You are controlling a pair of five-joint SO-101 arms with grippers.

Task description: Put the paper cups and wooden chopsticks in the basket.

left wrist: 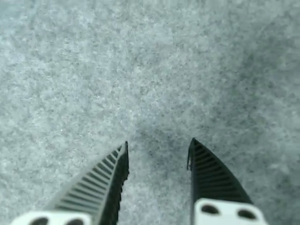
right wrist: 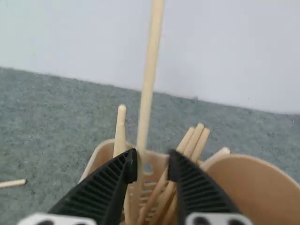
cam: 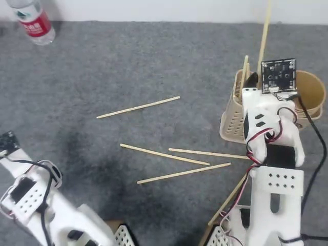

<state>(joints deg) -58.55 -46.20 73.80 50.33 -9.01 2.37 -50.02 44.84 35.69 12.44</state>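
A perforated beige basket (cam: pixel 233 120) stands at the right with several chopsticks upright in it. A brown paper cup (cam: pixel 311 91) sits right beside them. My right gripper (cam: pixel 250 82) hangs over the basket rim (right wrist: pixel 101 154), slightly open. One long chopstick (right wrist: pixel 149 84) stands between its fingers, leaning on one of them, next to the cup (right wrist: pixel 253 187). Several chopsticks lie on the grey carpet: one far out (cam: pixel 138 107), three near the middle (cam: pixel 164 155), and one by the right arm's base (cam: pixel 228 200). My left gripper (left wrist: pixel 159 143) is open over bare carpet.
A plastic water bottle (cam: pixel 33 20) stands at the far left corner. The left arm (cam: pixel 31 200) sits at the near left edge. A white wall (right wrist: pixel 225 47) runs along the far side behind the basket.
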